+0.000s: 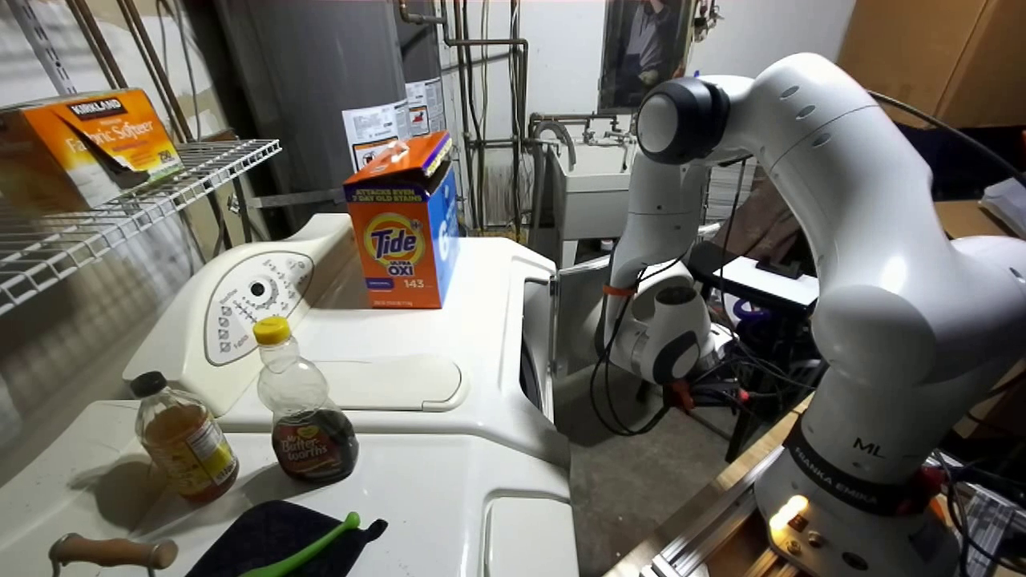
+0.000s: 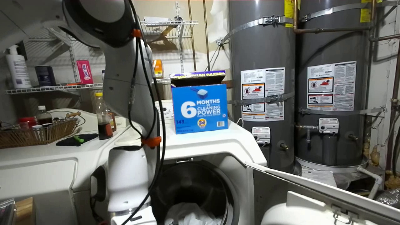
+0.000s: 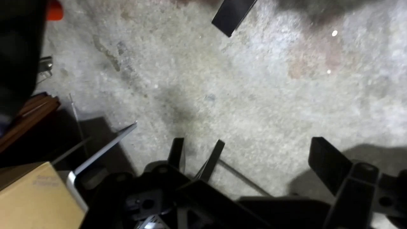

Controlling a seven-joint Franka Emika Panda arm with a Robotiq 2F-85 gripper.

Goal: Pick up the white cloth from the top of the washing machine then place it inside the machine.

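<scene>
A crumpled white cloth (image 2: 190, 215) lies low inside the dark drum of the washing machine (image 2: 204, 144), seen in an exterior view. The machine's door (image 2: 307, 184) is swung wide, and its edge-on panel (image 1: 581, 320) also shows beyond the machine's front. In the wrist view my gripper (image 3: 248, 143) stands open over bare concrete floor, its fingers (image 3: 326, 162) far apart with nothing held. The hand hangs outside the machine, between the door and the robot's base. Its fingers are below the picture in an exterior view where the arm covers the left part of the drum opening.
On the machine's top stands an orange and blue detergent box (image 1: 394, 248). A syrup bottle (image 1: 313, 437) and a juice bottle (image 1: 188, 445) stand on the neighbouring white appliance. Loose cables (image 1: 613, 401) loop around the wrist. A dark stand (image 1: 757, 276) is behind the hand.
</scene>
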